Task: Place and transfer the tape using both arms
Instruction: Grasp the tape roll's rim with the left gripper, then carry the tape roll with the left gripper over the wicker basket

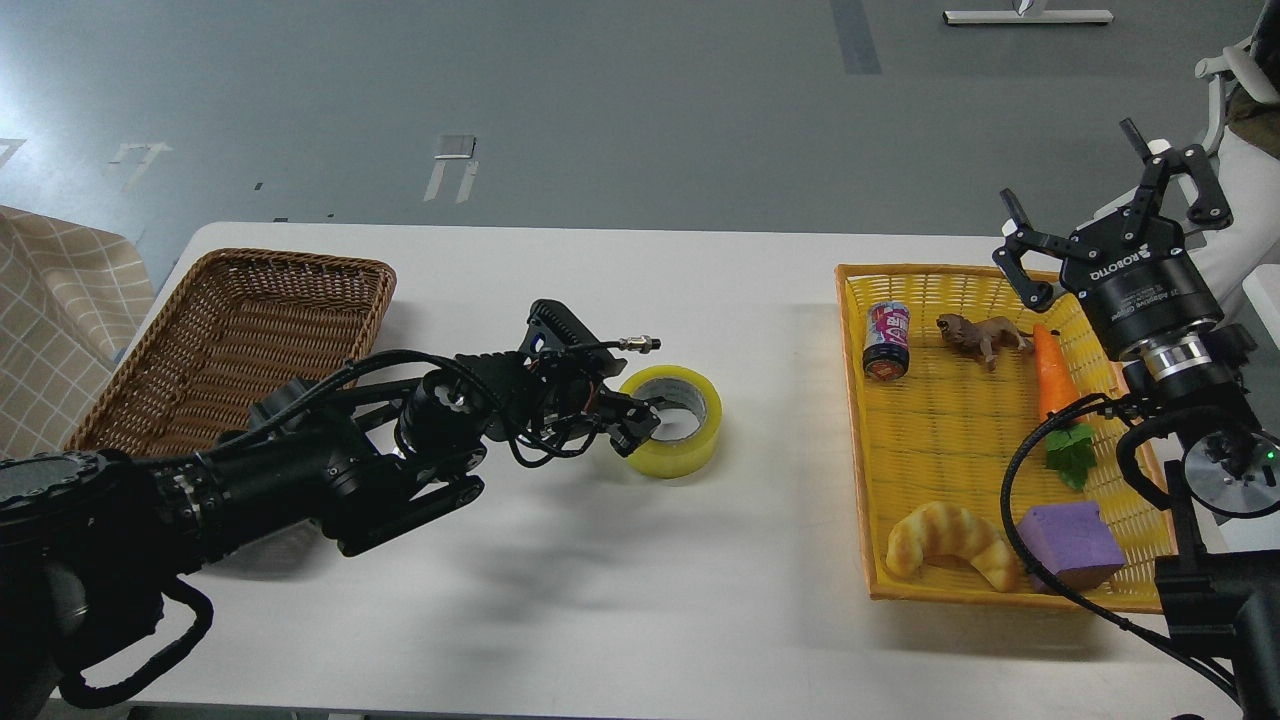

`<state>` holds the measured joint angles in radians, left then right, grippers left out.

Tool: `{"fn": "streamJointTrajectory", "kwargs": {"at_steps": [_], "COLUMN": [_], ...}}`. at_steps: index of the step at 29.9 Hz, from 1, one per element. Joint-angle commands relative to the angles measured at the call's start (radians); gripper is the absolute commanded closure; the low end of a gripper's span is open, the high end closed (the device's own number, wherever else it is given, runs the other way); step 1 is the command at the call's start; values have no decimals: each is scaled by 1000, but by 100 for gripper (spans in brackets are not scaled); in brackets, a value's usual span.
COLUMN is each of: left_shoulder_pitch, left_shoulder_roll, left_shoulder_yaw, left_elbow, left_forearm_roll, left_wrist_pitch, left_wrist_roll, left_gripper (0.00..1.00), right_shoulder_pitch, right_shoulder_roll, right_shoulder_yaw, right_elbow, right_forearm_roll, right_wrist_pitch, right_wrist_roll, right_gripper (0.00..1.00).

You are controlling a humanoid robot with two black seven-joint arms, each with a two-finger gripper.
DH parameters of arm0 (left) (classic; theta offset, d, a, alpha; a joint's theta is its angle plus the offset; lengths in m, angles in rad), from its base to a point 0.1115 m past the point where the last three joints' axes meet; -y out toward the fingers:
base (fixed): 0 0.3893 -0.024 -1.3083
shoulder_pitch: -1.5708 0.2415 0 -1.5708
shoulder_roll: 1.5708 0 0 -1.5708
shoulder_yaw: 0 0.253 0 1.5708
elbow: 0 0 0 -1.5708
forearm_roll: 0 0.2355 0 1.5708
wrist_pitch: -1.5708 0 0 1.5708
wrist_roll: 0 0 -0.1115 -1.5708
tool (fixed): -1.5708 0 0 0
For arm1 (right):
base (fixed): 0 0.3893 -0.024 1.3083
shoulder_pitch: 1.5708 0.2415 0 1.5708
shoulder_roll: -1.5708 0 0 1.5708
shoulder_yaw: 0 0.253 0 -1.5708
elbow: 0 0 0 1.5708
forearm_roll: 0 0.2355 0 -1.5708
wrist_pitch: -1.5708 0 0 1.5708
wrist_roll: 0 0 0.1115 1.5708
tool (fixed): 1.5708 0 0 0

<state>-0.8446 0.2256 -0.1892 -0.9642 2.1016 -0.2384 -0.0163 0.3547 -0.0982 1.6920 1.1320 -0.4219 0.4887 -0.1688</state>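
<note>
The tape [683,432], a thick yellow roll with a grey-white core, lies flat on the white table [600,600] near its middle. My left gripper [637,418] is low at the roll's left rim. Its dark fingers sit at the roll's wall, one tip reaching over the core hole. I cannot tell how firmly they close. My right gripper [1095,215] is open and empty, fingers spread and raised above the far right corner of the yellow basket [858,430].
A brown wicker basket [240,330] stands at the table's left, partly under my left arm. The yellow basket holds a can [887,340], a toy animal [980,335], a carrot [1052,375], a croissant toy [945,540] and a purple block [1070,545].
</note>
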Motion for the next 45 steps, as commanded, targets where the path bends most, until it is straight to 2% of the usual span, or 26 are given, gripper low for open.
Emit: {"fn": "streamJointTrajectory", "kwargs": {"at_steps": [1, 3, 10, 16, 23, 36, 42, 45], "left_shoulder_pitch": [2, 2, -19, -112, -197, -189, -186, -182], "left_shoulder_roll": [-5, -6, -6, 27, 132, 379, 523, 595], "left_shoulder_yaw": [1, 2, -3, -3, 0, -3, -1, 1], "left_elbow": [-1, -1, -2, -15, -50, -59, -114, -120], "left_forearm_roll": [-5, -26, -41, -132, -203, -203, -204, -206], "left_wrist_pitch": [-1, -2, -21, -21, -22, -15, -13, -15], "left_wrist_roll": [-2, -2, -11, -13, -39, -40, -42, -57], "left_gripper": [91, 100, 100, 100, 100, 100, 100, 100], "right_shoulder_pitch": [0, -3, -5, -5, -5, -5, -3, -3], "right_shoulder_roll": [0, 0, 0, 2, 2, 6, 9, 15], "right_shoulder_yaw": [1, 1, 3, 3, 5, 3, 3, 3], "right_elbow": [0, -1, -1, -1, -1, -3, -3, -3], "right_forearm_roll": [0, 0, 0, 0, 0, 0, 0, 0], "right_wrist_pitch": [0, 0, 0, 0, 0, 0, 0, 0], "right_wrist_roll": [0, 2, 2, 2, 2, 2, 2, 2], "right_gripper": [0, 0, 0, 0, 0, 0, 0, 0]}}
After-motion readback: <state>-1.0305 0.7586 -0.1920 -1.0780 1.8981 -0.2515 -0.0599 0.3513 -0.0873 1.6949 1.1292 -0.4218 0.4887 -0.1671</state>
